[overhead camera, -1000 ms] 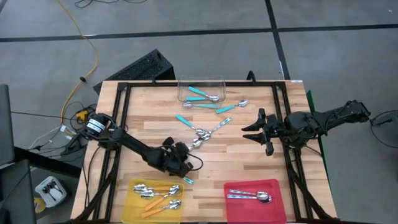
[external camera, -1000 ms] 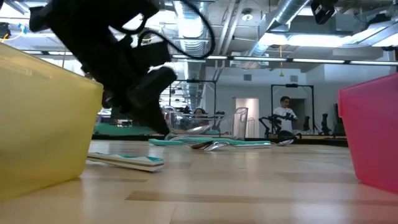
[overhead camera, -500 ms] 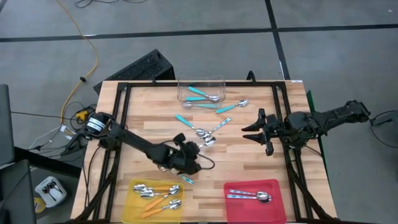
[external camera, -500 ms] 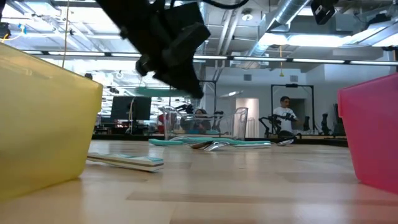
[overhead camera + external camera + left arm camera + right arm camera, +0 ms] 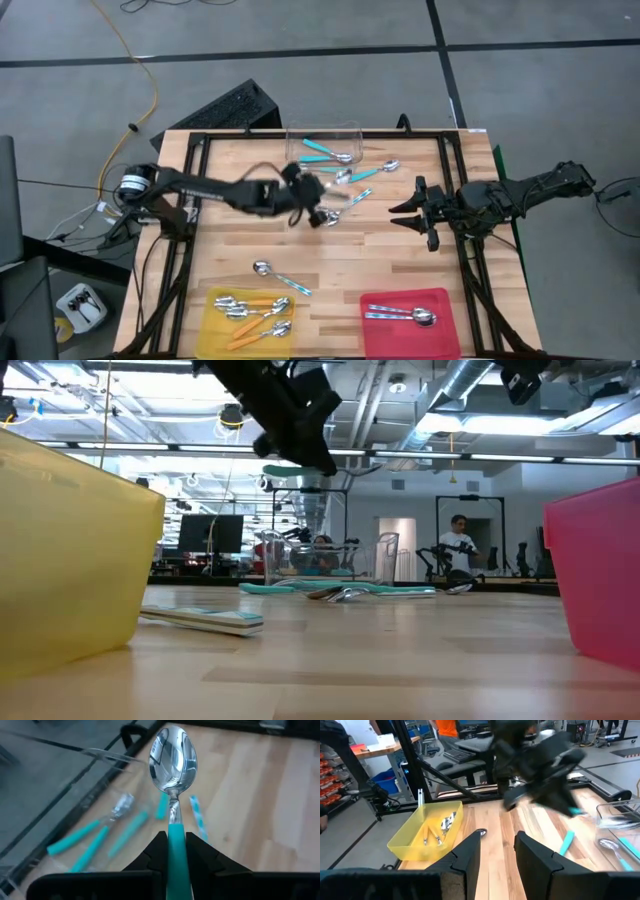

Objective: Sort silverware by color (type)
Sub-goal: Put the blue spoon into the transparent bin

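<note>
yellow tray (image 5: 410, 837), spoons inside (image 5: 440, 827)

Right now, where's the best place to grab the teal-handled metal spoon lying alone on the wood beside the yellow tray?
Grip the teal-handled metal spoon mid-handle, straight down from above, jaws across its narrow width. It lies flat, clear of the yellow plastic tray; the handle is straight, the bowl rounded.
</note>
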### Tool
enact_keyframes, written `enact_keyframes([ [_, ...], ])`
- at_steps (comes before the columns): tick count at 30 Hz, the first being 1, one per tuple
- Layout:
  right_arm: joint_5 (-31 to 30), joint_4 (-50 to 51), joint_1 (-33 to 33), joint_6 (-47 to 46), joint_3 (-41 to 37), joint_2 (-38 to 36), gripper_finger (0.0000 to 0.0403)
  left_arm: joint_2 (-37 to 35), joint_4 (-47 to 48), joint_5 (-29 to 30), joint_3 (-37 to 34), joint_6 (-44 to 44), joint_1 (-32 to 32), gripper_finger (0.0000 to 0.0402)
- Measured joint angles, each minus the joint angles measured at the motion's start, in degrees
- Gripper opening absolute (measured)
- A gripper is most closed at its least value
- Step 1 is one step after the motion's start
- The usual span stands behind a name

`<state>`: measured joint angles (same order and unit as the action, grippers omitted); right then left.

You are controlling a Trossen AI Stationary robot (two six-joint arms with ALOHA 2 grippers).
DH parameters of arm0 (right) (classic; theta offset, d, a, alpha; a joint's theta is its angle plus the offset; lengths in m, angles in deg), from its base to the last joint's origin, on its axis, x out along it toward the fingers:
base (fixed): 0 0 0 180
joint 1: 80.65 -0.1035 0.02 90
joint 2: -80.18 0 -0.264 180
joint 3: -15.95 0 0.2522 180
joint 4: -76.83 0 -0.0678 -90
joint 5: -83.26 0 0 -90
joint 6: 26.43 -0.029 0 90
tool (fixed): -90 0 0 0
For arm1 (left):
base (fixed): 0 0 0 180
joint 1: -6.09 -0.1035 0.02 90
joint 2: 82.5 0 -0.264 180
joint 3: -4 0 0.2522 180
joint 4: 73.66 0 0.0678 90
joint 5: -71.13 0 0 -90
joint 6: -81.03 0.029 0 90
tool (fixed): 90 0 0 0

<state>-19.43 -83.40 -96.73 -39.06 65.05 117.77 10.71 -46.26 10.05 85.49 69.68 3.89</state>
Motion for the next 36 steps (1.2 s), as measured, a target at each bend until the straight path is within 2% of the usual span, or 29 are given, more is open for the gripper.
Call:
enact_keyframes([
  [6,0.16,0.02,-0.01,0.0,0.0,0.01,0.0143,-0.34,-4.57,-9.31,0.0,2.84,-8.64,0.0028],
  [14,0.18,0.02,0.01,0.02,0.0,0.01,0.0143,-0.34,-4.52,-14.78,0.0,4.87,-16.32,0.0029],
  [21,0.18,0.01,0.01,0.04,0.0,0.01,0.0143,-0.34,-3.51,-17.61,0.24,5.71,-20.55,0.0029],
  [30,0.18,0.03,0.01,0.08,0.0,0.0,0.0143,-0.34,6.24,-18.16,8.6,9.16,-22.26,0.0029],
  [36,0.19,0.06,0.01,0.08,0.0,0.01,0.0143,-0.34,7.27,-18.16,9.73,10.26,-23.0,0.0029],
])
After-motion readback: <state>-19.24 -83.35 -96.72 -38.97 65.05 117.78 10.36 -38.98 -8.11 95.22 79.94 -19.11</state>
